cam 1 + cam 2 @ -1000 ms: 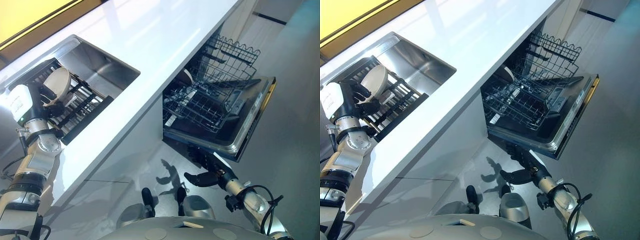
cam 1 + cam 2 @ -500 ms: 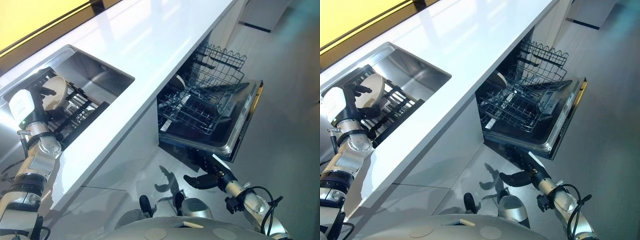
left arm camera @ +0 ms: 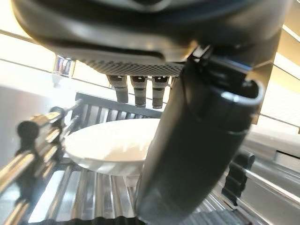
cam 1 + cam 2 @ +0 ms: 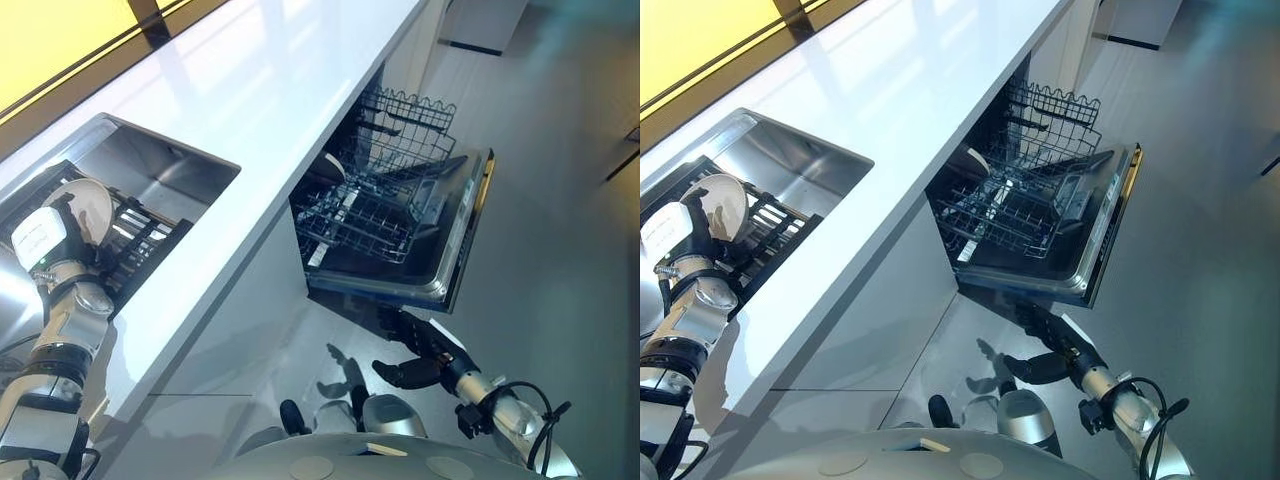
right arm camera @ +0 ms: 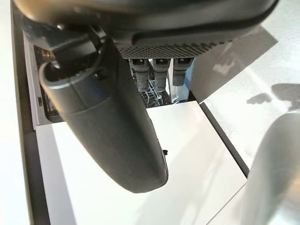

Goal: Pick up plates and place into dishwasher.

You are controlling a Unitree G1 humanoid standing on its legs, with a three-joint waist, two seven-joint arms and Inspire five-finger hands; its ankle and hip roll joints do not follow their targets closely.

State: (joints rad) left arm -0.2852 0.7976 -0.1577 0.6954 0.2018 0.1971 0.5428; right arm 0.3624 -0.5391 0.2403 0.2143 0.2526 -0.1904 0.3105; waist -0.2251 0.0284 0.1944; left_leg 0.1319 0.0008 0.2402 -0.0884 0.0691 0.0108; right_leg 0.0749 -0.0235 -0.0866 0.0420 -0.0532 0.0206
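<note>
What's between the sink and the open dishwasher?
A bare stretch of white countertop separates the sink from the dishwasher, in both eye views.

**What the views kept out of sight**

The left hand (image 4: 62, 222) covered part of the plate (image 4: 88, 203) in the sink rack (image 4: 768, 226), but its fingers were not closed on the rim. The rack's near end ran off the picture's edge. A pale dish (image 4: 974, 160) deep in the dishwasher (image 4: 455, 240) was half hidden under the surface (image 4: 250, 110).
</note>
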